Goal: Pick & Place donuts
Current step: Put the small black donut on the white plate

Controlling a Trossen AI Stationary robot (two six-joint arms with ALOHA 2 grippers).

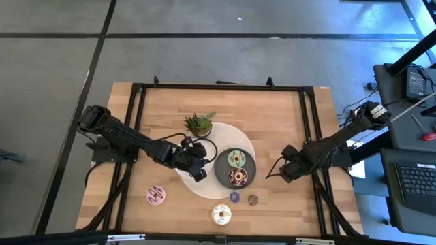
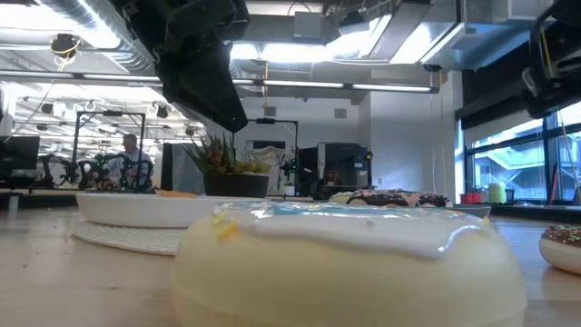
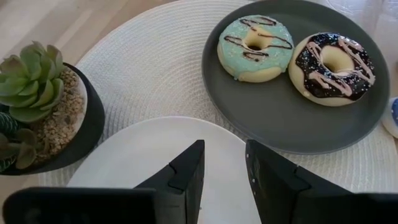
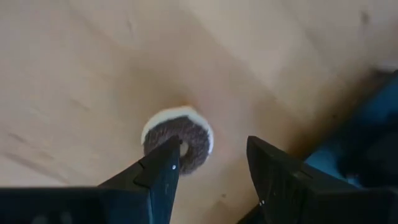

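The dark grey plate serves as landmark near the middle of the wooden table. On it lie the green-iced donut, on the half farther from the table's front edge, and the chocolate-iced donut, on the nearer half. The left gripper hangs just left of this plate above a white plate, its fingers slightly parted and holding nothing; the white plate is largely hidden by the arm in the high view. A potted plant stands behind and left of the dark plate. The right gripper hovers well to the plate's right, fingers spread and empty; its wrist view shows a small brown donut on bare wood below, partly cut off by one finger. In front of the dark plate lie a purple mini donut, a brown mini donut, too small to detail, and a white-iced donut; a pink donut lies far left. In the low view the white-iced donut fills the foreground, hiding most of the table.
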